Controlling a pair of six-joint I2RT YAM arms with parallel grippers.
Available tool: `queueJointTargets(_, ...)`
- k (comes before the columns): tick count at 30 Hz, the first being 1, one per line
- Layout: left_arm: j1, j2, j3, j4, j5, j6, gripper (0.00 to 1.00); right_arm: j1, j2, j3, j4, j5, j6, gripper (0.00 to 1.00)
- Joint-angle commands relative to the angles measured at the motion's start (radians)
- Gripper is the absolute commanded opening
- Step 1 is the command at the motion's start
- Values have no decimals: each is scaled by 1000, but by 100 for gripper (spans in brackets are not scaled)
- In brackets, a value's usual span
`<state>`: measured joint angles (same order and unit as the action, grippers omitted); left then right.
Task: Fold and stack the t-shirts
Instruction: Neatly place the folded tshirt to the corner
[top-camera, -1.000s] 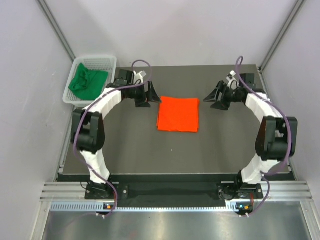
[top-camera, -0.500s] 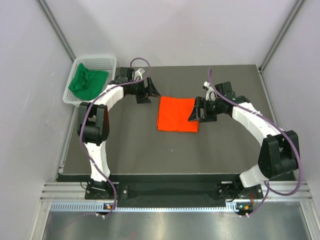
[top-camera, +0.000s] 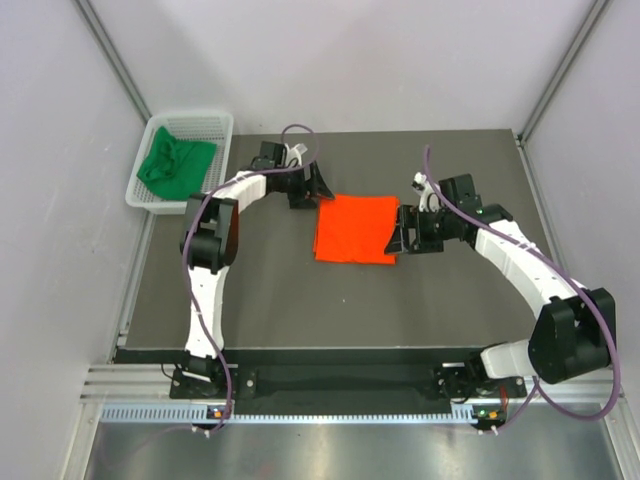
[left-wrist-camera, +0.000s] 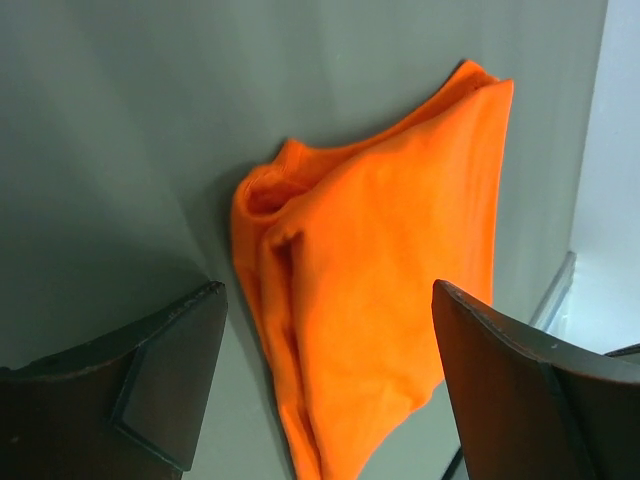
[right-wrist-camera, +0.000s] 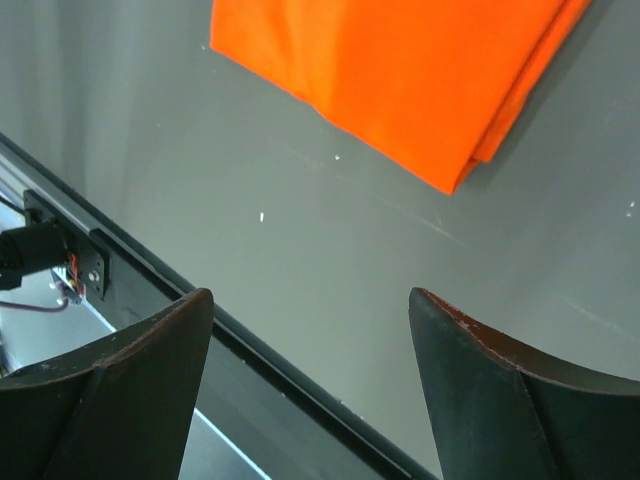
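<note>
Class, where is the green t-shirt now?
In the top view, the green t-shirt lies bunched inside the white basket at the far-left corner of the table.

soft matt orange cloth t-shirt (top-camera: 356, 228) on a smooth, dull grey tabletop (top-camera: 300, 300); green cloth shirt (top-camera: 173, 165) in a white plastic mesh basket (top-camera: 219, 124); gripper fingers (right-wrist-camera: 110, 395) dark, slightly glossy plastic.
</note>
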<state>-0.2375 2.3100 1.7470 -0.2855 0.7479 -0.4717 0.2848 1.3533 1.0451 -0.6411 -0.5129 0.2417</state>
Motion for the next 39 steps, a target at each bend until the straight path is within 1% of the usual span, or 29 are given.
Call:
queueJointTargets(1,-22,20,62,6,-10,64,87,-16,-40,-22,14,-13,-24,79)
queueJointTargets(4,-32,51,59,-23,-10,74,86,-35,-40,-34,27,-32,-25,79)
queueJointTargets(9,-52,71,26,-21,4,70,80,-64,-34,-54,67,-73,-21,79)
queueJointTargets(11,-59,87,25,-21,21,61,73,-73,-28,-59,75,-82,-21,79)
queueJointTargets(12,-60,91,26,-24,24,58,62,-78,-25,-59,78,-84,-22,79)
queueJointTargets(14,-56,98,25,-29,21,50,52,-85,-20,-59,81,-90,-25,79)
queueJointTargets(15,-54,100,29,-35,19,48,41,-88,-17,-57,83,-93,-27,79)
queueJointTargets(18,-42,98,20,-32,37,16,21,-99,-16,-60,87,-105,-31,79)
queueJointTargets(19,-34,97,14,-18,42,-13,0,-107,-16,-62,90,-110,-33,79)
queueJointTargets(22,-25,62,-52,2,28,-62,0,-107,-11,-69,92,-125,-35,78)
queueJointTargets(23,-19,19,-82,35,24,-74,0,-107,-8,-71,93,-131,-38,78)
queueJointTargets(25,-10,-41,-206,83,-13,-119,0,-107,-8,-74,95,-139,-36,78)
queueJointTargets(26,3,-110,-251,110,-33,-134,0,-107,-8,-76,98,-148,-36,78)
queueJointTargets(27,9,-147,-336,118,-54,-149,0,-107,-6,-80,101,-151,-36,78)
queueJointTargets(28,13,-182,-383,130,-71,-183,0,-108,-6,-82,101,-156,-33,78)
queueJointTargets(29,30,-258,-476,153,-115,-203,0,-107,-3,-88,109,-170,-22,77)
queueJointTargets(31,58,-338,-565,169,-175,-269,0,-104,-13,-99,123,-183,10,77)
queueJointTargets(32,66,-412,-607,169,-235,-289,0,-102,-17,-105,132,-194,25,77)
queueJointTargets(33,73,-446,-677,155,-266,-312,0,-95,-20,-120,153,-202,37,77)
queueJointTargets(34,92,-478,-710,152,-286,-352,0,-88,-22,-125,159,-203,60,76)
queueJointTargets(35,98,-542,-766,148,-335,-369,0,-81,-20,-128,164,-208,68,76)
queueJointTargets(37,133,-633,-817,129,-386,-416,0,-49,-7,-120,166,-208,82,76)
queueJointTargets(39,167,-687,-882,105,-448,-458,0,-13,6,-99,167,-208,84,75)
